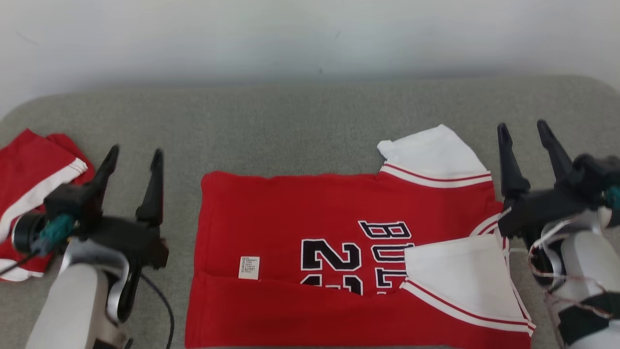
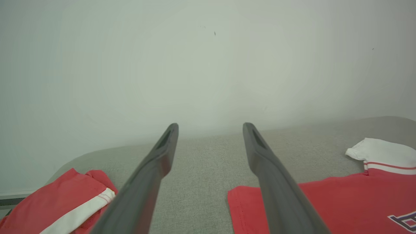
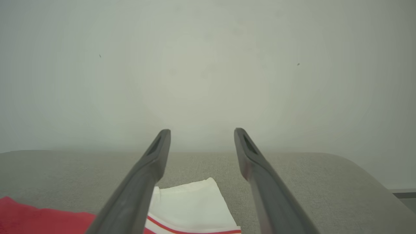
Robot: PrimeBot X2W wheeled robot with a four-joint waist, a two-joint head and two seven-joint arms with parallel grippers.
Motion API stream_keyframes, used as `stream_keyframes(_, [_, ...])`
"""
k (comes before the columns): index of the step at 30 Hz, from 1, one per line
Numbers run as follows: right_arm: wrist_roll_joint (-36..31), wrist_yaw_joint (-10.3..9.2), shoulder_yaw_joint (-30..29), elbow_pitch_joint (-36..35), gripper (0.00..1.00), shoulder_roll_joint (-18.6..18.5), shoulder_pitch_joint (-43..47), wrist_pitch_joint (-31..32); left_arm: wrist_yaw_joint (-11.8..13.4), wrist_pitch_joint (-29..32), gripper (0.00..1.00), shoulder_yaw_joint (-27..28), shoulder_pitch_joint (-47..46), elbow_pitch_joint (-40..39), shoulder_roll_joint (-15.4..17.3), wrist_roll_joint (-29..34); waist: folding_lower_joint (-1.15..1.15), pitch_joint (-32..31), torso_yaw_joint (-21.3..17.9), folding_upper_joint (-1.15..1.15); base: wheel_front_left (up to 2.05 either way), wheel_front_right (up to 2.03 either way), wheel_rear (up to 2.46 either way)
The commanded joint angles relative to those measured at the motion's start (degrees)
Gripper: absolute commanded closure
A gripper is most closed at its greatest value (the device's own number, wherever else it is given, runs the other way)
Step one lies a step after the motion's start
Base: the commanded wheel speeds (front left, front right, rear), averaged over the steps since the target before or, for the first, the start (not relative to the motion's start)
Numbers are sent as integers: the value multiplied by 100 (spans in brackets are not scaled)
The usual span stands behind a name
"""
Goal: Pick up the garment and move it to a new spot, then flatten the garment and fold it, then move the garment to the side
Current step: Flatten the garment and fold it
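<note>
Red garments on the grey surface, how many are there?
2: the jersey spread in the middle, and a bundled red-and-white piece at the left edge, partly cut off.

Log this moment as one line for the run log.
left end effector: open, empty | right end effector: open, empty | jersey: on cushion, near sleeve folded in | red garment: at left

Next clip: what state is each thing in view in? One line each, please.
red jersey: lying flat on the grey surface, near edge folded over the print.
far white sleeve: spread outward, not folded.
near white sleeve: folded in over the body.
second red-and-white garment: bunched up at the left.
left gripper: open, holding nothing.
right gripper: open, holding nothing.
</note>
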Motion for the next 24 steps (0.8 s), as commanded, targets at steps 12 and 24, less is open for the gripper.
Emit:
stream_keyframes(12, [-65, -14, 548, 1903, 0, -308, -2101, 400, -12, 900, 0, -1448, -1672, 896, 567, -1491, -1, 1282, -95, 0, 0, 0, 0])
stream_keyframes(24, [50, -14, 1266, 3478, 0, -172, -3453, 783, -13, 1973, 0, -2491, -2470, 1476, 766, -2571, -1, 1743, -39, 0, 0, 0, 0])
